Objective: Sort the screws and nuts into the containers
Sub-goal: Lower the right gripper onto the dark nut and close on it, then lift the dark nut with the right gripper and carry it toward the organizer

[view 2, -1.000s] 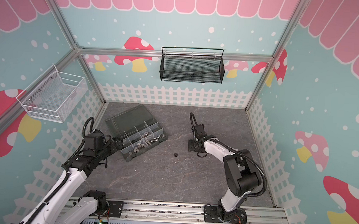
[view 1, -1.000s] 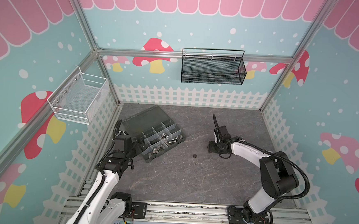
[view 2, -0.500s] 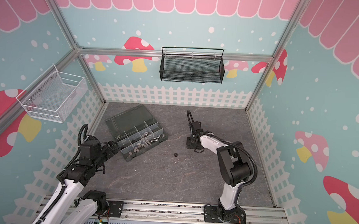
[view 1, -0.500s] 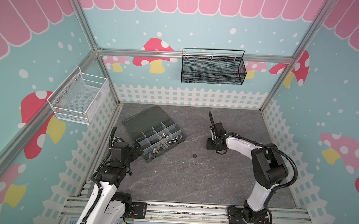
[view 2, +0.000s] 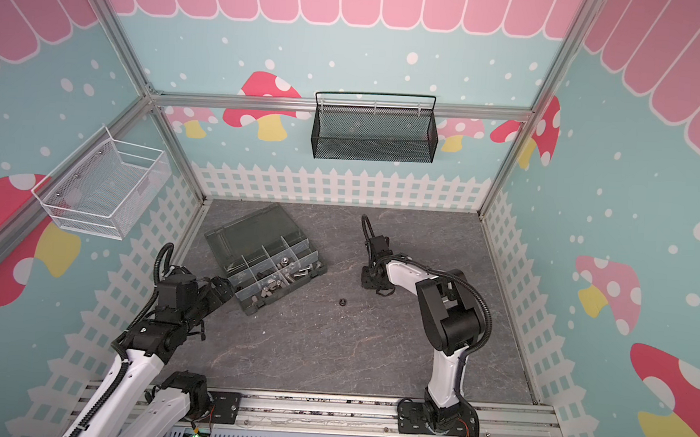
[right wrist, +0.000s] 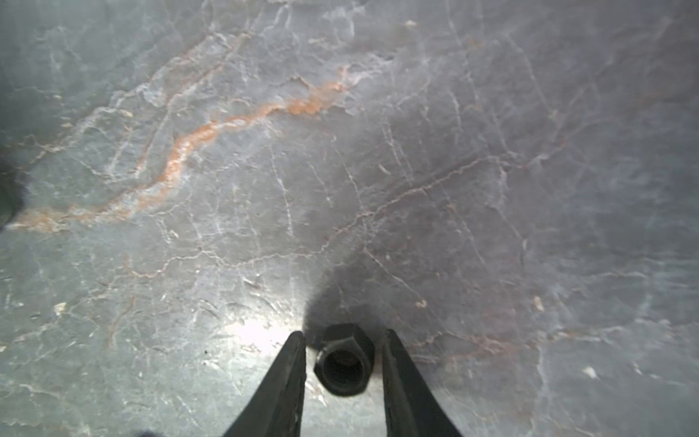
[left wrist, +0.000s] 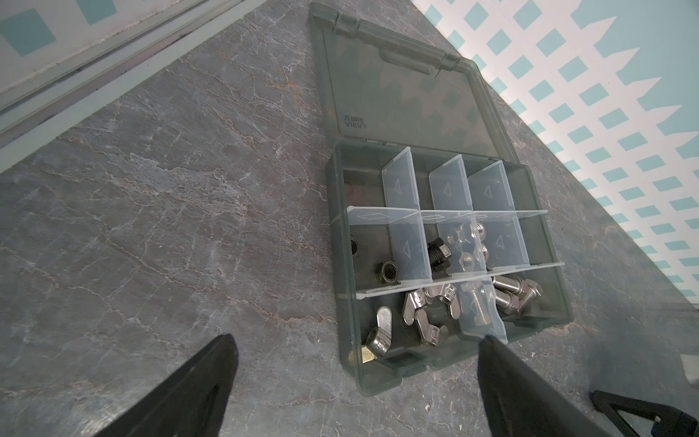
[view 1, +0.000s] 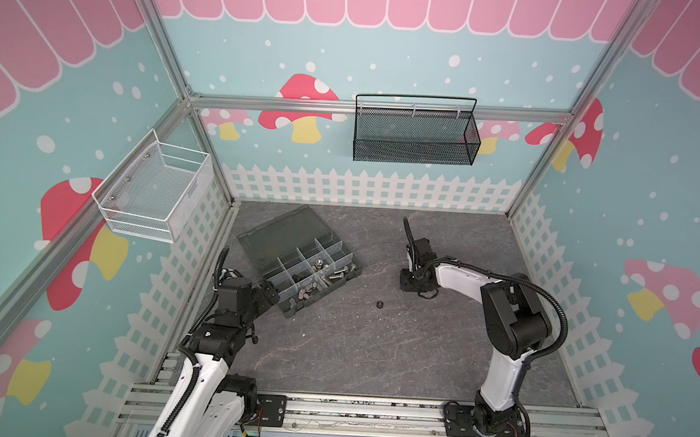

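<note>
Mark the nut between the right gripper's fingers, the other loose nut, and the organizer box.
Targeted nut [right wrist: 342, 335]: right wrist view, on its outer flat.
Loose nut [view 1: 380, 304]: a top view, on its centre.
Organizer box [left wrist: 340, 246]: left wrist view, on its side wall.

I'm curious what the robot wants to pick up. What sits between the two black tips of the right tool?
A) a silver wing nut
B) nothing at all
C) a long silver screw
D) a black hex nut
D: the right wrist view shows a black hex nut lying between the tips of the right tool, with a small gap on each side.
</note>
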You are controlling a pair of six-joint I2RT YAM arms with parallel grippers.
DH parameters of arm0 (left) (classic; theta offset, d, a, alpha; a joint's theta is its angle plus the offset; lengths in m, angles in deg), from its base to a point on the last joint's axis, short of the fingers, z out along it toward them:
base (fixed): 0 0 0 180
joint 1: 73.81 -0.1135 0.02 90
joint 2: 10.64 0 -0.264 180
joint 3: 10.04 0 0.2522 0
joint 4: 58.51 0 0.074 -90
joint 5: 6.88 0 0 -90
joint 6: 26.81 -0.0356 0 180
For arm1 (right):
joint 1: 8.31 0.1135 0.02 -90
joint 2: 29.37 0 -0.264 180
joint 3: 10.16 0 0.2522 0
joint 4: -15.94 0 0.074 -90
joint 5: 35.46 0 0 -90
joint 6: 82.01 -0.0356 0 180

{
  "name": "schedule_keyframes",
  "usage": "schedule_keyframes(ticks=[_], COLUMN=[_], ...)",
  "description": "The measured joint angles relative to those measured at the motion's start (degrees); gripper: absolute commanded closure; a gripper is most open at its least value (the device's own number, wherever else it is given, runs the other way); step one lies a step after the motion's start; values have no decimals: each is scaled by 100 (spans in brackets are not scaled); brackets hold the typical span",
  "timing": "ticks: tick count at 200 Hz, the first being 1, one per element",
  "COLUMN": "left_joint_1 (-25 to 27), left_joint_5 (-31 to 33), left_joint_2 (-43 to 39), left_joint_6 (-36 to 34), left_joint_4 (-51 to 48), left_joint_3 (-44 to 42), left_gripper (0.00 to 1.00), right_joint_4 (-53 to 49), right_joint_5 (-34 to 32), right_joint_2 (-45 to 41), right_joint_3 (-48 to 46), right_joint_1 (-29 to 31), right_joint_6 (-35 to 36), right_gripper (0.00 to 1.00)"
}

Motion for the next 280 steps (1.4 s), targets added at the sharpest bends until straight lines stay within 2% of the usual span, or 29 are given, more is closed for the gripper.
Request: schedule_keyframes(ticks=[20, 59, 130, 236, 280], left_joint_1=[0, 0, 0, 0, 0], left_joint_5=[20, 37, 35, 37, 35], left_joint_2=[9, 42, 48, 20, 28], left_joint_6=[2, 20, 48, 66, 66], left_joint_4=[-2, 0, 0, 7, 9], left_joint_3=[-15, -17, -17, -17, -17], left_gripper=[0, 0, 0, 0, 0], right_joint_4=[26, 42, -142, -184, -111], right_joint_5=[-15, -63, -590, -717, -726], right_joint_2=[50, 131, 232, 234, 197], right_joint_3=[50, 144, 286, 273, 197], right_joint_1=[33, 109, 323, 361, 380], right_joint_6=[9, 22, 35, -160, -210], right_gripper=[71, 72, 73, 68, 74])
